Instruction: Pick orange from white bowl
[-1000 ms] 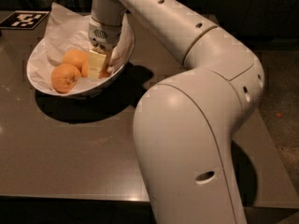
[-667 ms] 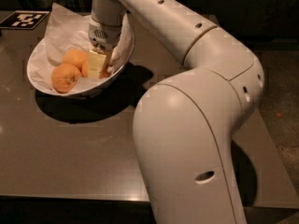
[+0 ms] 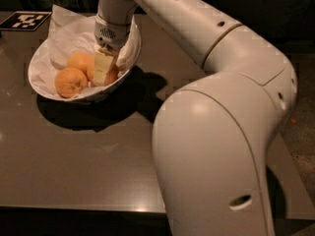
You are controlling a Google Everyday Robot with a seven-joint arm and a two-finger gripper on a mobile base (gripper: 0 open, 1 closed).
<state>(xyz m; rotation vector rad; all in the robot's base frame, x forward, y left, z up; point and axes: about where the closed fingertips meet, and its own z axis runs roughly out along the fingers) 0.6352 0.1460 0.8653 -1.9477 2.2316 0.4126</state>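
Note:
The white bowl [image 3: 39, 58], lined with crumpled white paper, sits at the table's far left. Three oranges lie in it. One orange [image 3: 71, 81] is at the front left and a second [image 3: 80, 61] is behind it. The third orange [image 3: 113, 76] is on the right, mostly hidden. My gripper [image 3: 104, 69] reaches straight down into the bowl from above and sits right at this third orange, covering most of it. The arm's wrist [image 3: 112, 31] stands over the bowl's right half.
The dark table [image 3: 74, 156] stretches in front of and to the right of the bowl. A black-and-white marker tag [image 3: 24, 20] lies at the far left corner. My large white arm [image 3: 221, 132] fills the right half of the view.

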